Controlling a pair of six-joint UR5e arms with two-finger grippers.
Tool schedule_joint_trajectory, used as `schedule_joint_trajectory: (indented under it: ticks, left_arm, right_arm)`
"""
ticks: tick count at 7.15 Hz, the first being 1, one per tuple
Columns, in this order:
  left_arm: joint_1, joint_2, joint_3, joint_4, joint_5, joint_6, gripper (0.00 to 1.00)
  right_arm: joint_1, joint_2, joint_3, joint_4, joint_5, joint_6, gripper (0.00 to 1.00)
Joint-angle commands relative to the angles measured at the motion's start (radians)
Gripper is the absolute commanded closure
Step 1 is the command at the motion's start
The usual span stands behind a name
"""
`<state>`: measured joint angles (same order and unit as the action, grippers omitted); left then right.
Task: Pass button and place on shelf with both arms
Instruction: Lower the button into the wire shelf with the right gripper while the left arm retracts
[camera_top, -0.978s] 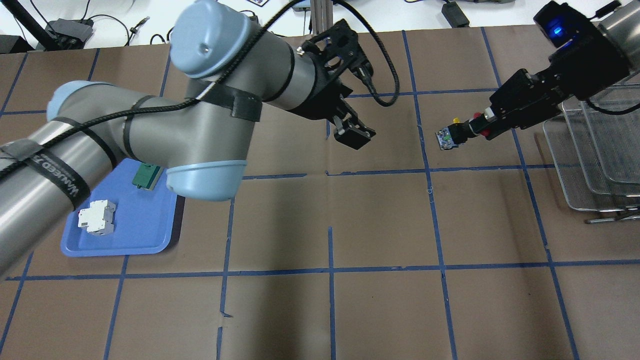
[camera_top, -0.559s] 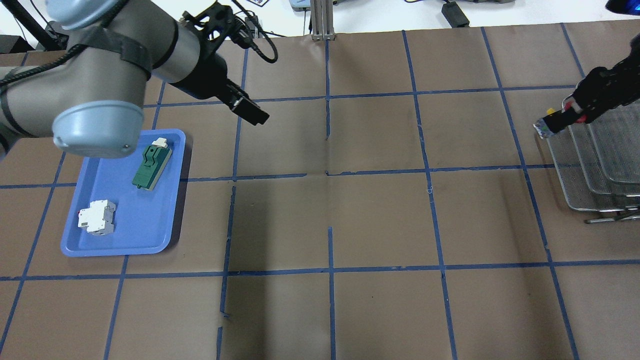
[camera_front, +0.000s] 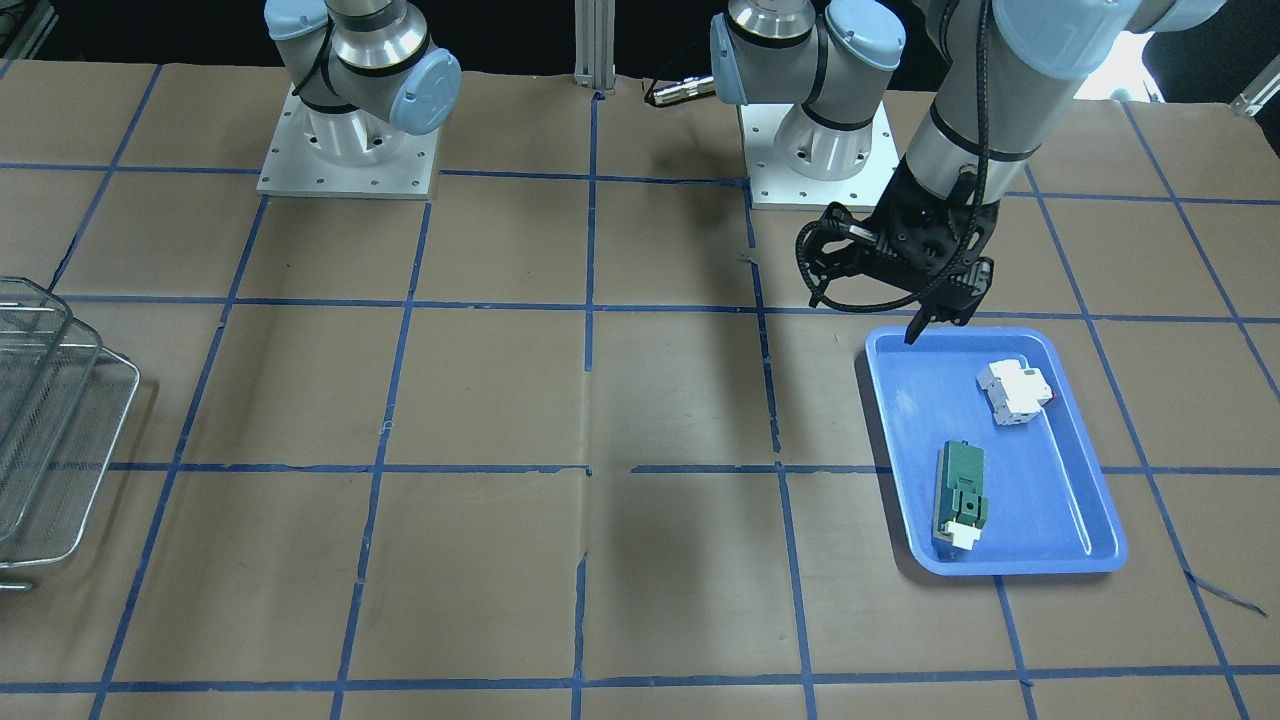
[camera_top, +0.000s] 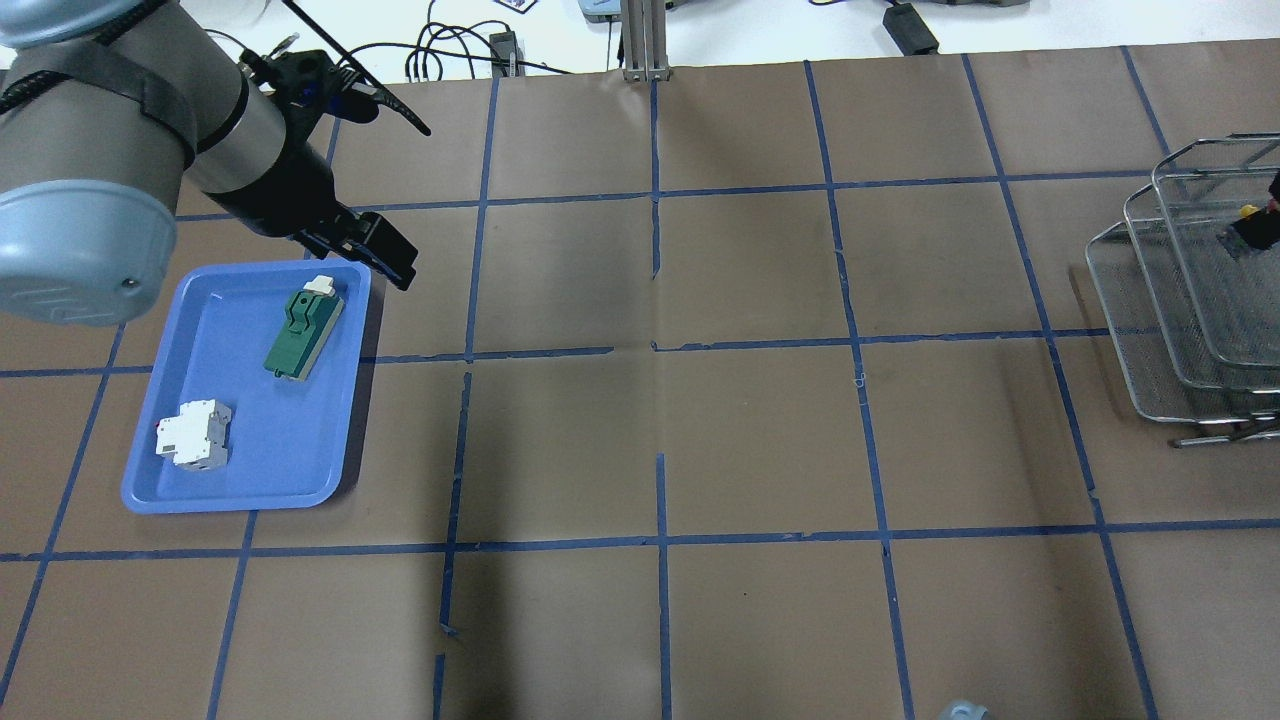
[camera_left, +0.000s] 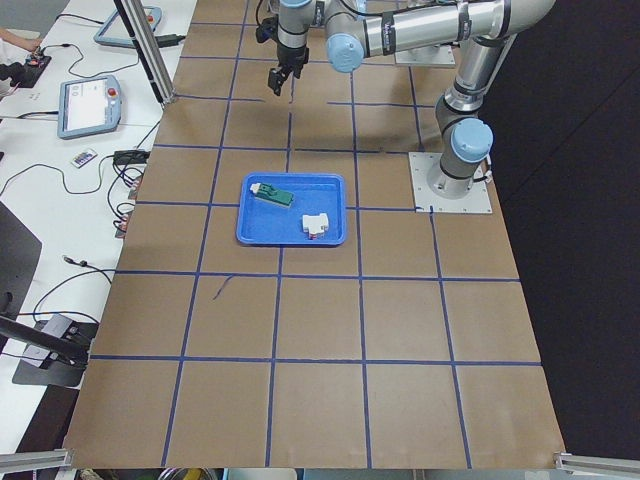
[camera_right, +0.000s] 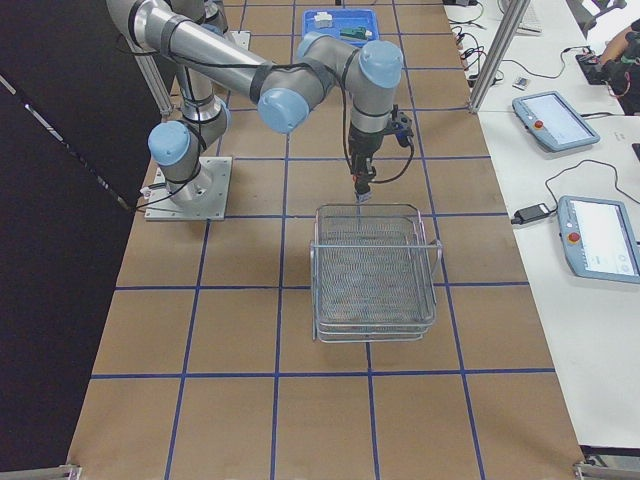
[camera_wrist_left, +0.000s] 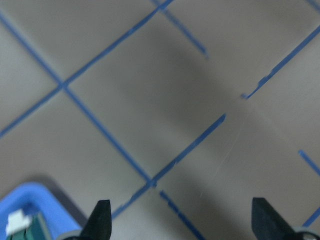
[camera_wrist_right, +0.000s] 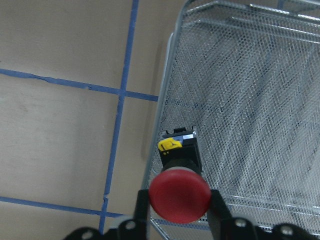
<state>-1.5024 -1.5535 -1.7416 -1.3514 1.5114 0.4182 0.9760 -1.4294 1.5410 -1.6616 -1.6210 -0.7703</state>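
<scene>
My right gripper (camera_wrist_right: 180, 212) is shut on the button (camera_wrist_right: 180, 196); its red head faces the wrist camera and its black body with a yellow tab points down. It hangs over the near rim of the wire-mesh shelf (camera_wrist_right: 250, 100). In the exterior right view the right gripper (camera_right: 361, 188) is above the shelf's (camera_right: 375, 270) edge nearest the robot. In the overhead view only the button's tip (camera_top: 1252, 228) shows over the shelf (camera_top: 1150, 330). My left gripper (camera_top: 385, 262) is open and empty, just past the blue tray's far corner; its fingertips (camera_wrist_left: 101, 222) are wide apart.
The blue tray (camera_top: 250, 480) at the left holds a green module (camera_top: 303, 330) and a white breaker block (camera_top: 192, 435). In the front view the tray (camera_front: 1060, 560) lies at the right and the shelf (camera_front: 60, 420) at the left edge. Brown paper with blue tape lines covers the table.
My right arm has carried the button rightward from mid-table to over the shelf. My left arm has drawn back left to the tray's far corner, still open.
</scene>
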Motion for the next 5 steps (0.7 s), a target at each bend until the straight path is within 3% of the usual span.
schedule_joint_trajectory:
  ticks: [1, 2, 3, 4, 5]
  left_arm:
    - [0.001, 0.021, 0.04, -0.098, 0.069, -0.18, 0.0]
    - [-0.012, -0.011, 0.097, -0.109, 0.053, -0.294, 0.0]
    - [-0.021, -0.028, 0.158, -0.199, 0.027, -0.361, 0.0]
    - [-0.024, -0.039, 0.186, -0.218, 0.027, -0.363, 0.0]
    - [-0.022, -0.043, 0.188, -0.216, 0.021, -0.365, 0.0]
  right_arm:
    - [-0.057, 0.035, 0.001, 0.006, 0.006, -0.038, 0.99]
    - [-0.059, 0.044, 0.001, 0.009, 0.007, -0.04, 0.99]
    - [-0.06, 0.046, 0.001, 0.01, 0.006, -0.041, 0.94]
    - [-0.062, 0.046, 0.001, 0.01, 0.006, -0.041, 0.69]
    - [-0.062, 0.046, 0.001, 0.011, 0.007, -0.04, 0.34]
